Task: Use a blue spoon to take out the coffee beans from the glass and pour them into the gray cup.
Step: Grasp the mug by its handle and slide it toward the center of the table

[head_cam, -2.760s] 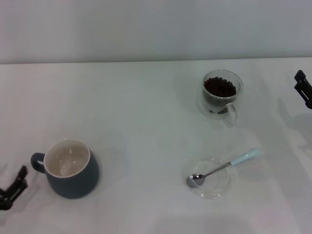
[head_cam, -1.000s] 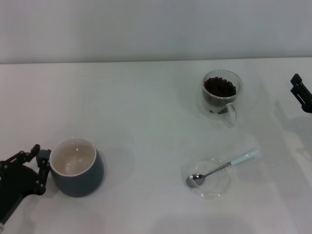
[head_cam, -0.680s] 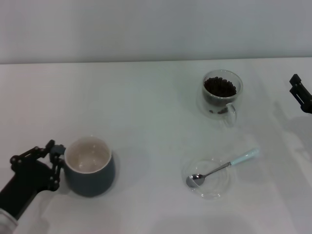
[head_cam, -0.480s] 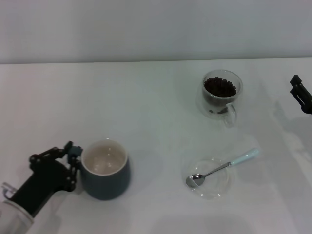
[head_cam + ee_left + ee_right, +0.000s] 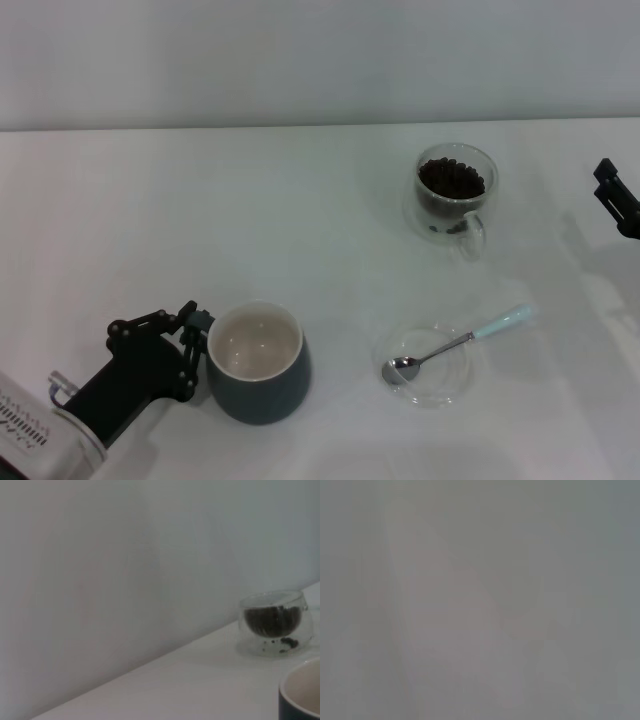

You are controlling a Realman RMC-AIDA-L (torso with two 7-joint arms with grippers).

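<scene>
The white table point(image 5: 200, 200) in front of me is carrying three things directly — the gray cup point(image 5: 258, 378) sitting near my left, the glass point(image 5: 453, 195) standing farther back on my right, and a clear saucer point(image 5: 428, 365) lying nearer, well apart from both.

Head view overhead; left wrist low; both show glass point(image 5: 453, 193).

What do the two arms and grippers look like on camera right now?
The left gripper is matte black, built of thin linkage bars with visible pivot joints, on a black wrist that joins a white arm segment bearing a small printed label. Of the right gripper only a black, angular tip shows at the head view's edge.
</scene>
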